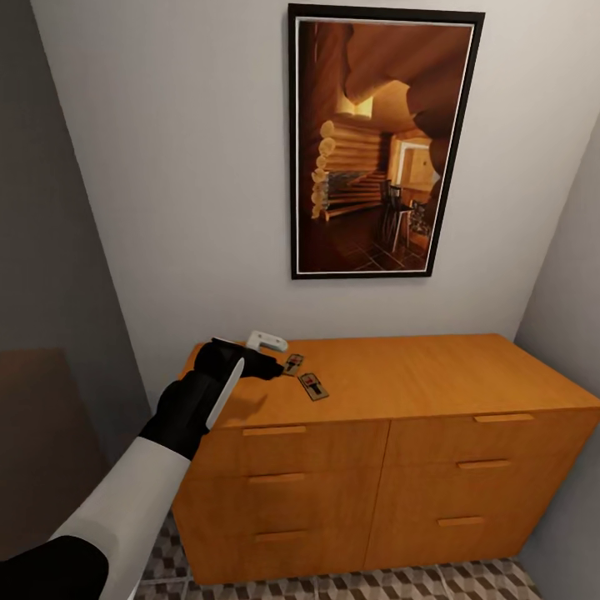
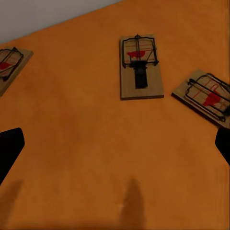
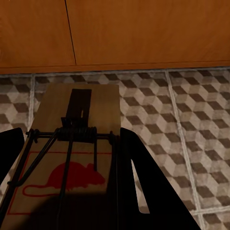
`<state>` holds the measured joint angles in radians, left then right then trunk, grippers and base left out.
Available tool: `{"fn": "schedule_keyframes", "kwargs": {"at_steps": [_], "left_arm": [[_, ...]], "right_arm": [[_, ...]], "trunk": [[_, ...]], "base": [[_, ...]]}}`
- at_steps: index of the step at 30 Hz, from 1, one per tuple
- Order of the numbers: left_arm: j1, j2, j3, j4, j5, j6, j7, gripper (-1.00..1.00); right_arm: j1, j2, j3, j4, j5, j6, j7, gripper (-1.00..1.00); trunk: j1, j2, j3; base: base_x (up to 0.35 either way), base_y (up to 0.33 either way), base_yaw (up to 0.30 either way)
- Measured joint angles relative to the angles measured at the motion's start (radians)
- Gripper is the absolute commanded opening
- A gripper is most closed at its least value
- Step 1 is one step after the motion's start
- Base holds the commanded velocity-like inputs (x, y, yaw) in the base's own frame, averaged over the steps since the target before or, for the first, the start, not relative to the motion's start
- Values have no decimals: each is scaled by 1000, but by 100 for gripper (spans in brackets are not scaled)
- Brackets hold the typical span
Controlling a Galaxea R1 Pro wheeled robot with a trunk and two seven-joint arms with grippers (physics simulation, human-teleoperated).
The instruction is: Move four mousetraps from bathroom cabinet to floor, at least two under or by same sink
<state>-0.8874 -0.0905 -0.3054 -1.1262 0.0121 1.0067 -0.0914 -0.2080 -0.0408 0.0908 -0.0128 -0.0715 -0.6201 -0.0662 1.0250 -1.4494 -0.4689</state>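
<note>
Three small flat brown wooden mousetraps with dark wire and a red mark are lying on the orange-brown wooden cabinet (image 1: 433, 383) worktop: middle one (image 2: 140, 67), one at the side (image 2: 207, 94), one at the other edge (image 2: 10, 64). A fourth wooden mousetrap (image 3: 69, 158) with a red mouse print is pinched in my right end effector (image 3: 72, 191), dark fingers on both sides of the board. It is hanging over the cube-patterned brown, beige and white tiled bathroom floor (image 3: 191, 120), just in front of the cabinet base.

My guess at the step: mid-collection, one trap in hand, three left to pick.

My left end effector (image 1: 271, 368) is reaching over the worktop's left end, fingertips spread, nothing between them, aimed at the middle trap, not yet touching it.

Next move calls for lowering and centring over the middle trap, closing on the board edges, staying clear of the wire.

Left arm: extended forward, white forearm, black wrist low over the cabinet top.
</note>
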Motion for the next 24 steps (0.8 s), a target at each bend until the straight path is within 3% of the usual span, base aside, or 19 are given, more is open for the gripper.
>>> {"fn": "schedule_keyframes", "kwargs": {"at_steps": [8, 24], "left_arm": [[0, -1, 0, 2, 0, -2, -78, 100], [0, -2, 0, 2, -1, -2, -91, 100]], "right_arm": [[0, 1, 0, 0, 0, 0, -1, -100], [0, 2, 0, 0, 0, 0, 0, -100]], "trunk": [[0, 0, 0], [0, 0, 0]], "base": [[1, 0, 0], [21, 0, 0]]}}
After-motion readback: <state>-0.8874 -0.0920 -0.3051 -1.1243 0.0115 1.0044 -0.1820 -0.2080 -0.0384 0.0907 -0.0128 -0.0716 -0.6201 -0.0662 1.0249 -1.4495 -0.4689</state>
